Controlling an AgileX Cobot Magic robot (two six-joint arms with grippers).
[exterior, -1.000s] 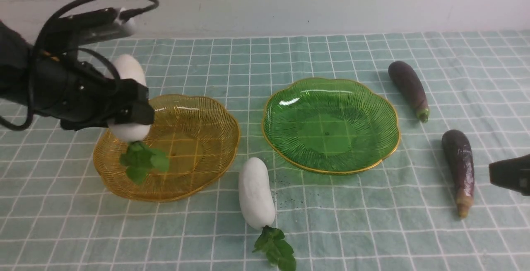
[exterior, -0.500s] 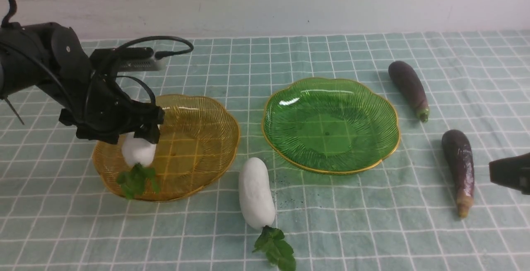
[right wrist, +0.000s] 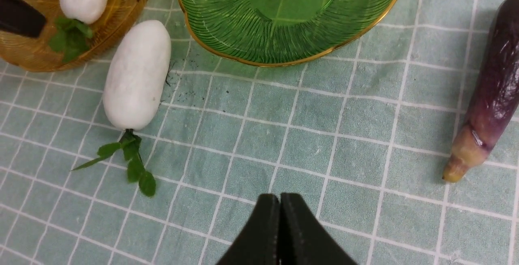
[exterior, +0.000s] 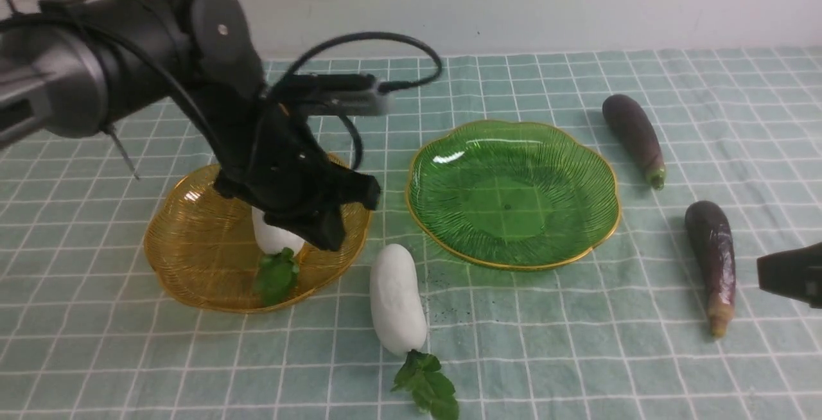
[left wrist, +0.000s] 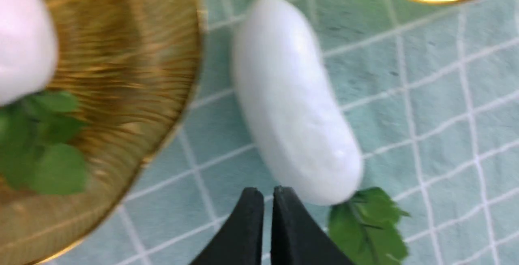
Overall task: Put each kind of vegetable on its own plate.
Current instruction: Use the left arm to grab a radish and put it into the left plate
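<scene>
One white radish [exterior: 273,235] lies in the amber plate [exterior: 192,259], leaves toward the front. My left gripper [exterior: 331,239] hangs over that plate's right rim, shut and empty. In the left wrist view its tips [left wrist: 263,192] sit just short of the second radish [left wrist: 292,103], which lies on the cloth [exterior: 397,298] between the plates. The green plate [exterior: 514,192] holds nothing. Two purple eggplants [exterior: 634,137] [exterior: 713,259] lie on the cloth to its right. My right gripper [exterior: 761,272] is shut and empty at the right edge, beside the nearer eggplant [right wrist: 492,95].
A checked teal cloth [exterior: 546,343] covers the table, and a white wall runs behind it. The second radish's leaves [exterior: 429,386] spread toward the front edge. A black cable [exterior: 385,38] loops above my left wrist.
My left gripper has let go of the radish in the amber plate and swung right across the plate toward the second radish. The right arm has not moved.
</scene>
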